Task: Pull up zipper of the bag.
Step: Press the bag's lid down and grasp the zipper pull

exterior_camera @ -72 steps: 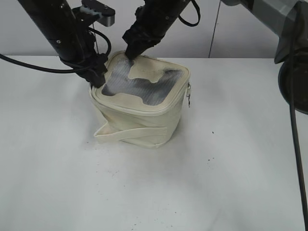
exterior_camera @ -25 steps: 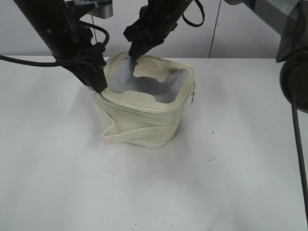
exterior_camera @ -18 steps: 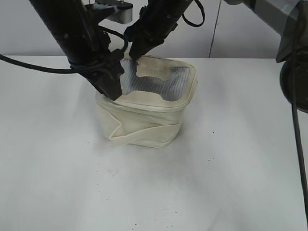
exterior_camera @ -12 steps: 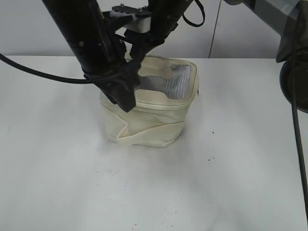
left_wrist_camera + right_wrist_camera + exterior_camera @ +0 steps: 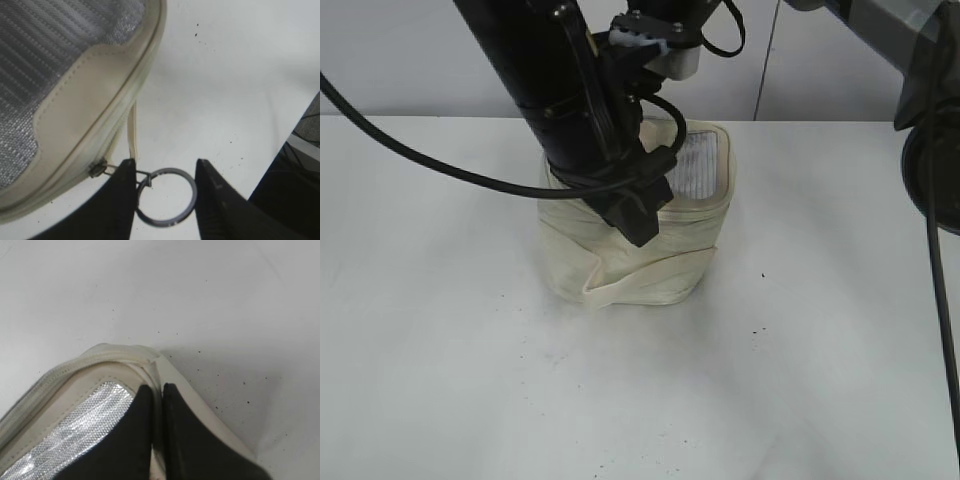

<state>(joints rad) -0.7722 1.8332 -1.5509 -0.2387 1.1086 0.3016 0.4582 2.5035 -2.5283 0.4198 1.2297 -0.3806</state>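
Note:
The cream bag [image 5: 665,262] stands on the white table, its grey ribbed lid [image 5: 45,55] partly hidden by my left arm in the exterior view. My left gripper [image 5: 642,228] hangs at the bag's front rim. In the left wrist view my left gripper [image 5: 165,161] is shut across the zipper pull's metal ring [image 5: 171,170], which links to the slider [image 5: 97,170] on the zipper track [image 5: 135,82]. My right gripper [image 5: 157,387] is shut on the lid rim at a corner of the bag [image 5: 75,385]; in the exterior view the left arm hides it.
The table [image 5: 800,350] stretches bare in front and to the right. A black cable [image 5: 420,152] trails left from the left arm. Dark equipment [image 5: 930,150] stands at the right edge. The flat strap [image 5: 655,275] wraps the bag's body.
My left arm has swept right along the bag's front rim, still holding the ring. The bag has shifted and turned a little rightwards. The right gripper has stayed at the back rim.

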